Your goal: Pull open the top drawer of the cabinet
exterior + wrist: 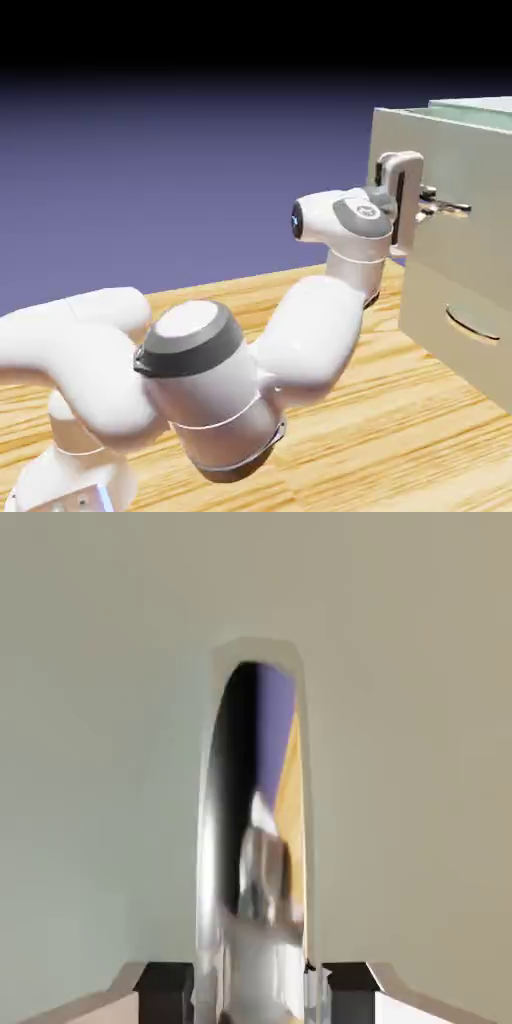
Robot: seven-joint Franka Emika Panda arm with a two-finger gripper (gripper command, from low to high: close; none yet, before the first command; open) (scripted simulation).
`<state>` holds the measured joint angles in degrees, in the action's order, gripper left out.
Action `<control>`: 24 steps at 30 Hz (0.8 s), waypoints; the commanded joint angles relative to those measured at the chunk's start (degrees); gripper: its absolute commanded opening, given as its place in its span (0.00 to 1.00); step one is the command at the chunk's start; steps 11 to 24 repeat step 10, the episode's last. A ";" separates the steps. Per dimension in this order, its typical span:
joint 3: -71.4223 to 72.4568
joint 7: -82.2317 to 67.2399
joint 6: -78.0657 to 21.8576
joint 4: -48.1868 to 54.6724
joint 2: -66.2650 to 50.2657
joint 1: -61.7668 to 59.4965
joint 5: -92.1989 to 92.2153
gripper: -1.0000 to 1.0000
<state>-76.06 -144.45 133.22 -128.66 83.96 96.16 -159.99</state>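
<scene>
Clamped on the top drawer's handle [255, 842], the gripper [432, 203] sits at the upper right of the exterior view, its fingers pressed against the beige front; in the hand view the shiny curved handle fills the middle of the frame and runs down between the two dark finger pads [165, 984] at the bottom edge, mirroring blue, yellow and grey. The top drawer [455, 170] stands in the upper right of the exterior view, its front jutting toward the frame's left beyond the face below it; its upper edge shows a narrow open slot beneath the lighter flat top. The lower drawer [462, 335] lies directly underneath, at the right edge of the frame, with its own thin curved handle [472, 323] untouched. Both belong to the cabinet [480, 110], which stands on the wooden table [400, 440]. The white arm [200, 370] rises from the lower left of the frame, bends through a grey-ringed elbow in the lower middle and reaches right; the wrist lies level against the drawer front.
</scene>
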 commanded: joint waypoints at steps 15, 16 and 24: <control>4.21 0.54 -2.99 -15.56 1.66 -12.65 3.20 1.00; 4.21 0.54 -2.99 -15.56 1.66 -12.65 3.20 1.00; 4.21 0.54 -2.99 -15.56 1.66 -12.65 3.20 1.00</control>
